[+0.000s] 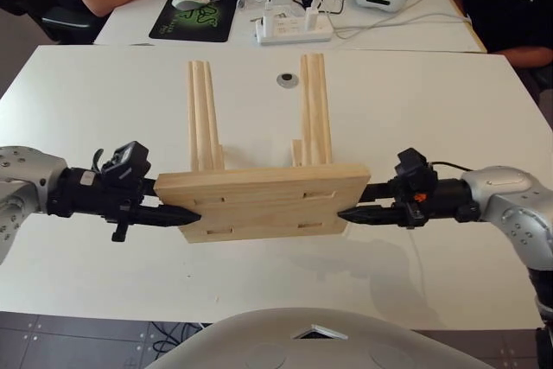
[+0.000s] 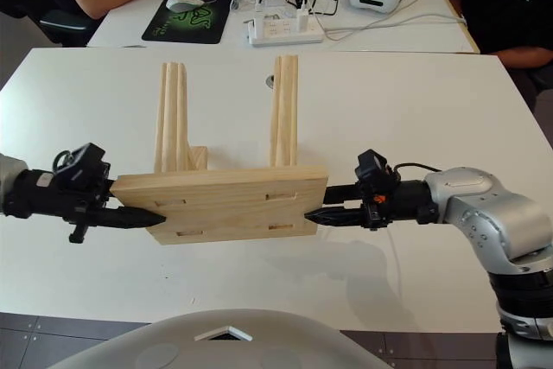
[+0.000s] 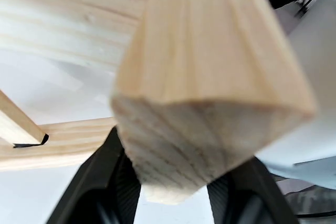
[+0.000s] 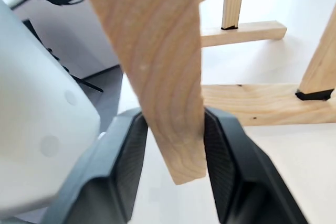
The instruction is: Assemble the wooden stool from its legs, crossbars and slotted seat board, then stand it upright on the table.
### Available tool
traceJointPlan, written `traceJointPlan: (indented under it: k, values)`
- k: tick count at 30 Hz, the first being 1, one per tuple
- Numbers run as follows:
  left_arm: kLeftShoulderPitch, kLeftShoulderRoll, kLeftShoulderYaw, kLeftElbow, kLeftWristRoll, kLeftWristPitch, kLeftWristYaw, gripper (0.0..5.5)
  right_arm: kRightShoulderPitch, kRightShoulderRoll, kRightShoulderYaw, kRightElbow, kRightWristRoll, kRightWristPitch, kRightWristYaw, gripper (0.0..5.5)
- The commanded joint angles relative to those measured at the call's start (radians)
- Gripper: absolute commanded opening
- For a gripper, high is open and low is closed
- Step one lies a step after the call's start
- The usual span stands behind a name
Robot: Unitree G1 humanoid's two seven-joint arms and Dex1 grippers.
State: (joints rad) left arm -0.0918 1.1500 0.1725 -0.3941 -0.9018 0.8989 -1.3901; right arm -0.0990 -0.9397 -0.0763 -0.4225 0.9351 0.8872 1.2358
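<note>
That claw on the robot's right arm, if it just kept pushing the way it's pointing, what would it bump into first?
The seat board. The right gripper points sideways straight at the board's edge, and its jaws sit on either side of that edge, so the board would block it at once.

Seat board (image 1: 263,202): pale bare wood, matt, grain plainly visible, coarser on the cut end. Legs (image 1: 201,114), at 12 o'clock from the board: same pale wood, smooth. Bench (image 1: 432,110): white, smooth, low sheen. Left claw (image 1: 194,215), right claw (image 1: 343,213): black plastic, faint sheen.
</note>
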Motion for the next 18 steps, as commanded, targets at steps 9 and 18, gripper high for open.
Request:
traceJointPlan:
  k: [9, 18]
  values:
    - [-0.834, -0.209, -0.142, 0.706, -0.173, 0.648, 0.085, 1.34, -0.754, 0.07, 0.057, 0.543, 0.476, 0.698, -0.333, 1.48]
    - [-1.005, -0.394, -0.219, 1.14, 0.168, 0.433, 0.273, 2.34, -0.993, 0.293, 0.029, 0.933, 0.147, 0.708, -0.614, 1.49]
